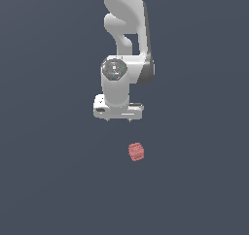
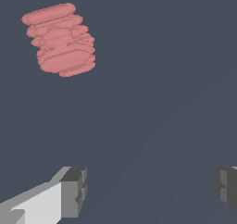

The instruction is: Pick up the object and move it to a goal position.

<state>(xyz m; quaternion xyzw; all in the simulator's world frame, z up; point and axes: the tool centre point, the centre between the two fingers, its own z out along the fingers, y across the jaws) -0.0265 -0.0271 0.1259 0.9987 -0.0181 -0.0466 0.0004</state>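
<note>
Overhead, the white, jointed robot arm (image 1: 124, 40) comes down from the upper edge of the exterior view and ends in its white claw (image 1: 118, 120), which hangs above the flat, dark slate-grey tabletop (image 1: 44, 180). From this angle only two tiny tips show under the claw's wide white body, so the gap between them is hard to judge there. The wrist view settles it: a white finger with a dark grey pad (image 2: 74, 191) shows at one side and a second dark grey pad (image 2: 226, 187) at the far side, with a broad stretch of bare surface between them. So the claw is spread wide apart and grips nothing.

The small salmon-red, barrel-shaped lump with a ridged, bumpy surface (image 1: 136, 152) lies on the tabletop, lower in the exterior view than the claw and a little toward the exterior view's right of it. It is clear of the claw, with plain dark surface between the two. In the wrist view the same lump (image 2: 60, 39) appears as a stack of rounded ridges, slightly tilted, well away from both finger pads and outside the gap between them. It is much smaller than the claw body in the exterior view. No goal marker can be made out in either view.
</note>
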